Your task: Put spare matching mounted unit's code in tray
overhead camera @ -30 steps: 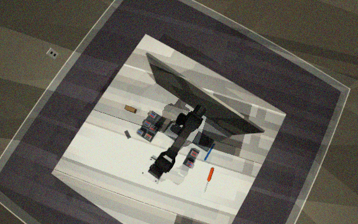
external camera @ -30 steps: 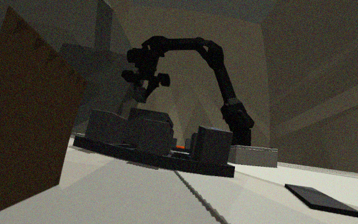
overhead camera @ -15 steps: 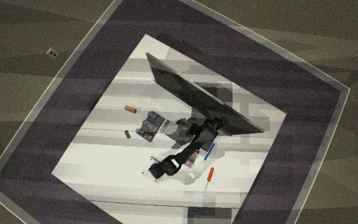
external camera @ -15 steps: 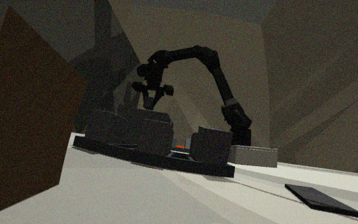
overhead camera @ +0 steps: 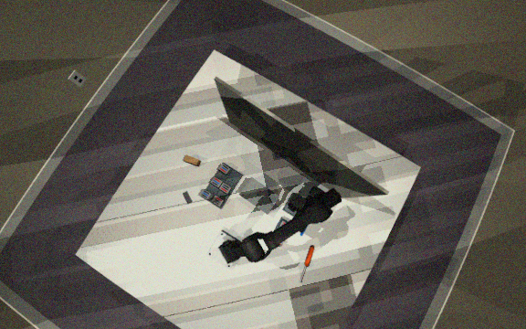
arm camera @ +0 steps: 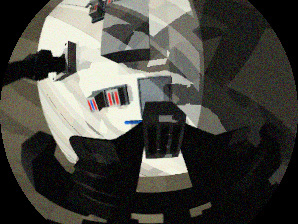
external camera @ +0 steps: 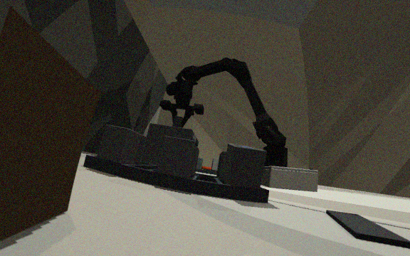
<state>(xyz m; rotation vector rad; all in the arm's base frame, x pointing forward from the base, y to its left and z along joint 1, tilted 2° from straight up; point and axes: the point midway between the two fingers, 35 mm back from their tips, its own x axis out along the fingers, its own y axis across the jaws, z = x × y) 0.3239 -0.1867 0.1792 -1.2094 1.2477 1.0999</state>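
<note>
Jaws (overhead camera: 315,196) (external camera: 179,122): clenched on spare | spare (arm camera: 164,130): dark, ribbed block, pale patch on top, code unreadable to me | place: raised, overlapping the tray's (overhead camera: 289,211) (arm camera: 154,90) near edge in my wrist view

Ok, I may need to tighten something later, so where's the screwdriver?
In the top view, the orange screwdriver lies right of the arm, below the blue pen.

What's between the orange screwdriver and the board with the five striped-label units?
In the top view, the robot's arm crosses above that stretch, and a striped-label unit shows partly beside it.
</note>
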